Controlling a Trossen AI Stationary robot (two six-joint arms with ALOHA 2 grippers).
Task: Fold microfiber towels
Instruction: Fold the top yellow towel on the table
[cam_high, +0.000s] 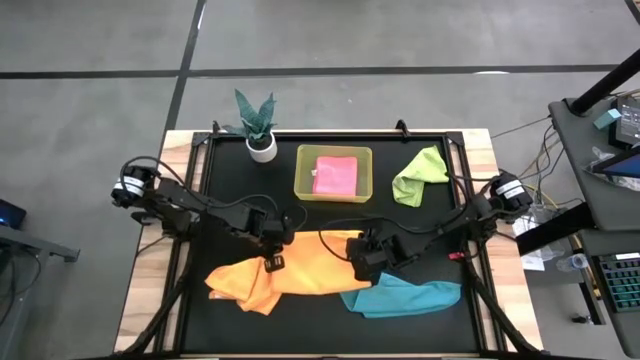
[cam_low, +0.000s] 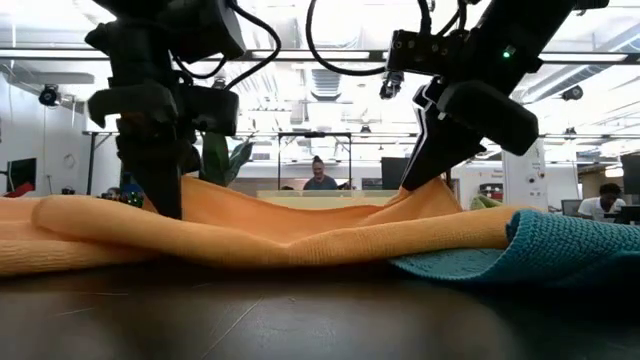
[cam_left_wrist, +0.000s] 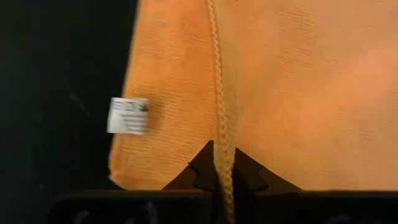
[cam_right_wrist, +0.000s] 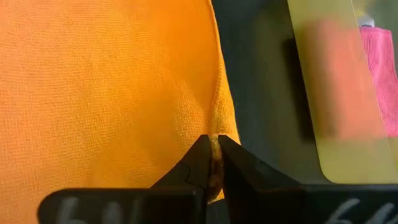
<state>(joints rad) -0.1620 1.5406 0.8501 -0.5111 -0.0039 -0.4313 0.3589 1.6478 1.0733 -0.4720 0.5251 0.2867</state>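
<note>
Overhead, both arms are meeting at the table's near middle, the left gripper (cam_high: 272, 262) and right gripper (cam_high: 362, 262) each pinching an edge of the orange towel (cam_high: 300, 275), probably so the two ends can be carried together for a fold; the teal towel (cam_high: 405, 296) is lying just beside it, partly tucked under its right end; the green towel (cam_high: 420, 176) is sitting crumpled at the far right, waiting; the pink towel (cam_high: 335, 174) is resting inside the bin (cam_high: 334, 195), likely already finished; a potted plant (cam_high: 258, 125) is standing clear at the far edge; counting, four towels are showing, one bin, two arms. Level with the table, the orange cloth is sagging between the two grips, its middle on the surface; people are sitting in the room behind. Left wrist: fingers pressed together on the stitched hem, a white tag (cam_left_wrist: 128, 116) nearby. Right wrist: fingers nipping a corner.
</note>
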